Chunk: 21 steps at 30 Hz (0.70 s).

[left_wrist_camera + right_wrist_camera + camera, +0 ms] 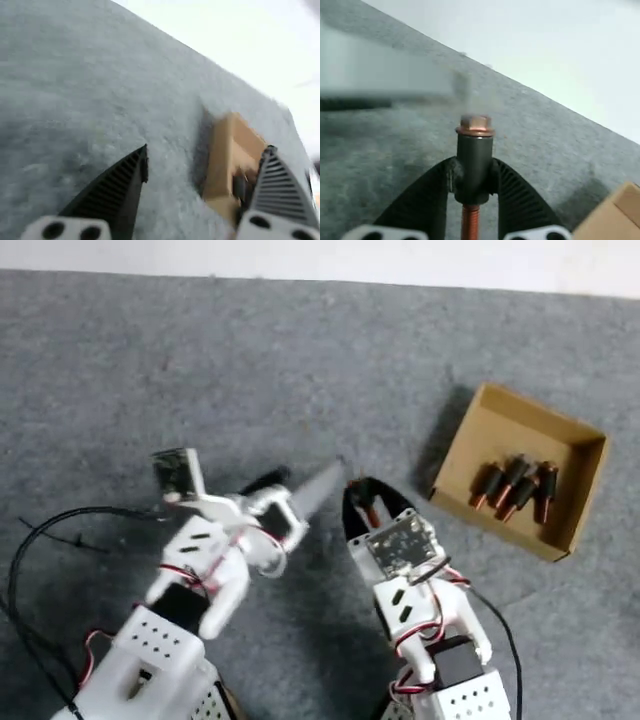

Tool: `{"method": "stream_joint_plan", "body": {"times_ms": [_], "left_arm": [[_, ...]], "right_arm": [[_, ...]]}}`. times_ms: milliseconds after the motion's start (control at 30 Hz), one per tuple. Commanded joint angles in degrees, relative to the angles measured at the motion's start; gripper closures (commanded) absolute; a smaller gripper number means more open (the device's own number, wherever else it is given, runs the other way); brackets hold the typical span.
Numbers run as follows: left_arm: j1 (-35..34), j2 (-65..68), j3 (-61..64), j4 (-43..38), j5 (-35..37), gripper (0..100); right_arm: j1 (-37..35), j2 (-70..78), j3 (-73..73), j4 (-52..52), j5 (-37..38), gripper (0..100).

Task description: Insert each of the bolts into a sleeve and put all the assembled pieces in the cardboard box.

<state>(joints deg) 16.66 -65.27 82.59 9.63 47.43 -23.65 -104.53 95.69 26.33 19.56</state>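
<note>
My right gripper (474, 182) is shut on a dark sleeve (474, 160) that has a copper bolt (475, 124) through it, held upright above the grey mat. In the high view this gripper (368, 502) sits near the middle, left of the cardboard box (468, 436). Several assembled pieces (515, 486) lie inside the box. My left gripper (297, 488) stands open and empty just left of the right one, its tips pointing toward it. From the left wrist, the open gripper (206, 172) frames the box (226, 155) ahead.
Grey carpet-like mat (250, 370) covers the table up to a pale strip along the far edge. A black cable (40, 530) loops at the left, beside the left arm's base. A blurred finger of the left gripper (385, 75) crosses the right wrist view.
</note>
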Motion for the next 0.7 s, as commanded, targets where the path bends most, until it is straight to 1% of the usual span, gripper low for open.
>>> {"method": "stream_joint_plan", "body": {"times_ms": [0, 67, 100, 200, 267, 333, 400, 500, 567, 667], "left_arm": [[-3.6, -0.8, -3.1, -0.1, 1.9, 68], [-4.3, -0.8, -3.3, -0.1, 1.9, 68], [-4.7, -0.8, -3.3, -0.1, 1.8, 68], [-5.8, -0.8, -3.0, -0.1, 1.7, 68], [-6.2, -0.4, -2.9, 0.0, 1.7, 68], [-6.2, -0.4, -2.3, 0.0, 1.0, 68], [-6.1, -0.7, -1.5, 0.0, -1.3, 68], [-6.2, -0.7, -1.2, 0.0, -2.4, 68], [-6.6, -0.7, 0.0, 0.1, -2.4, 68], [-7.3, -0.7, 0.7, 0.1, -2.7, 68]], "right_arm": [[3.5, -0.7, 6.0, -2.0, 0.1, 99.4], [4.9, -0.5, 6.1, -3.4, -0.3, 99.4], [6.2, -0.5, 6.1, -4.0, -1.8, 99.4], [13.7, -0.5, 6.1, -7.3, -8.0, 99.4], [18.4, -0.5, 6.1, -9.2, -10.5, 99.4], [21.1, -0.4, 6.1, -9.6, -10.6, 99.4], [23.0, -0.4, 6.1, -11.0, -10.6, 99.4], [28.1, -0.4, 6.1, -18.2, -10.9, 99.4], [30.8, 0.0, 5.9, -20.5, -11.0, 99.4], [31.6, 5.1, 5.2, -20.8, -10.7, 99.4]]}}
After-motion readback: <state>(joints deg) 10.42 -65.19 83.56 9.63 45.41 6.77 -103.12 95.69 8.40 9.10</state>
